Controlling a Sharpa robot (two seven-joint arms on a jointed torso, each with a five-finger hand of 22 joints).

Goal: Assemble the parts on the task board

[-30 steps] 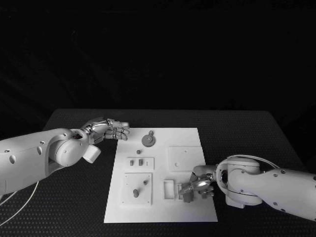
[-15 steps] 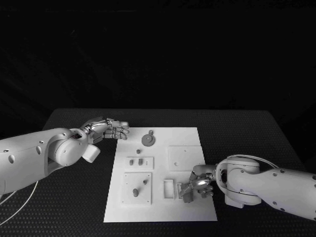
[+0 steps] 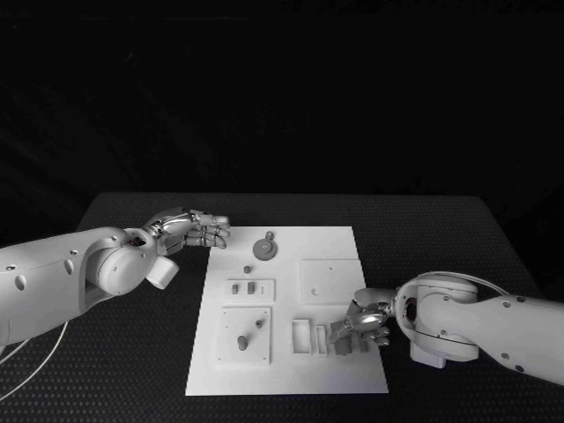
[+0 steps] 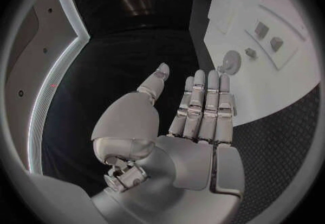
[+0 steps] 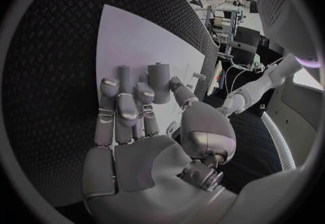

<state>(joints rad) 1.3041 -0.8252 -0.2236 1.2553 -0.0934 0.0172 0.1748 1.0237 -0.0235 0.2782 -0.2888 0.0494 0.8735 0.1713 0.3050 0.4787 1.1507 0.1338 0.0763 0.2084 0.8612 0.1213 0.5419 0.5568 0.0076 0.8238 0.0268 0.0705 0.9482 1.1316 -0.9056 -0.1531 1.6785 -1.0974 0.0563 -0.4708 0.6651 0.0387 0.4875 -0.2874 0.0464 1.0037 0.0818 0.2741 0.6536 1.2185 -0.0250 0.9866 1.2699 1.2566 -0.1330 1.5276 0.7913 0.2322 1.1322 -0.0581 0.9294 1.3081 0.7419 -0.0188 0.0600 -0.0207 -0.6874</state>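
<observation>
Parts (image 3: 267, 249) are lying scattered on the white board (image 3: 333, 374) in the middle of the black table (image 3: 460, 238), a round piece near the far edge and small pegs sitting in raised square plates. The right hand (image 3: 365, 324) is hovering low over the board's near right side, its fingers (image 5: 122, 99) curling over a small cylinder (image 5: 160, 82); whether it is gripping cannot be told. The left hand (image 3: 196, 231) is idling just off the board's far left corner, flat and holding nothing.
</observation>
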